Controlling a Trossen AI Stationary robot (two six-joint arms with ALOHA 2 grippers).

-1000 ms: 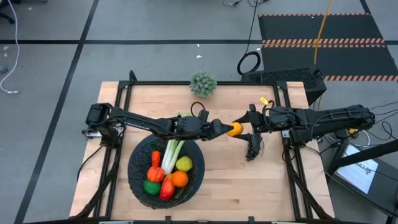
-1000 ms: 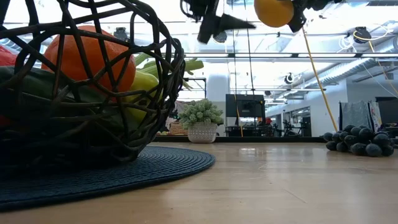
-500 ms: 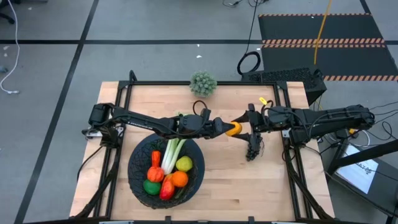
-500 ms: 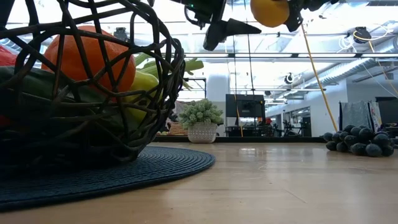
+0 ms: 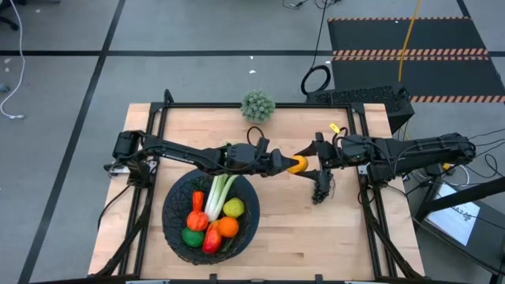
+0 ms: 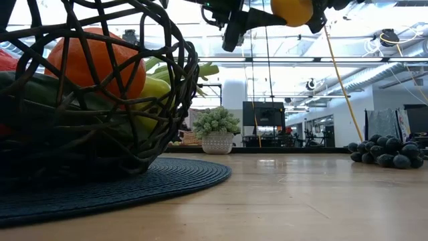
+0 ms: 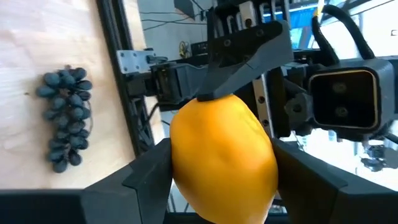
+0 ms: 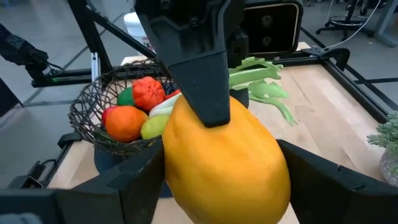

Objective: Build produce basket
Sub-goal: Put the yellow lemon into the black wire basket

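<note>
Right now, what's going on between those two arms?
It looks like a mid-air handover above the table. The right end effector holds a yellow-orange mango, and the left end effector has its fingers around it too. The basket already holds several pieces; the grapes lie on the table.

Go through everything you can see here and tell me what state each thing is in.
yellow-orange fruit: held in the air between both grippers.
right gripper: around the yellow-orange fruit.
left gripper: at the fruit, grip not clear.
basket: upright on the table, holding several pieces of produce.
grapes: lying loose on the table, outside the basket.
potted plant: upright at the table's far edge.
</note>
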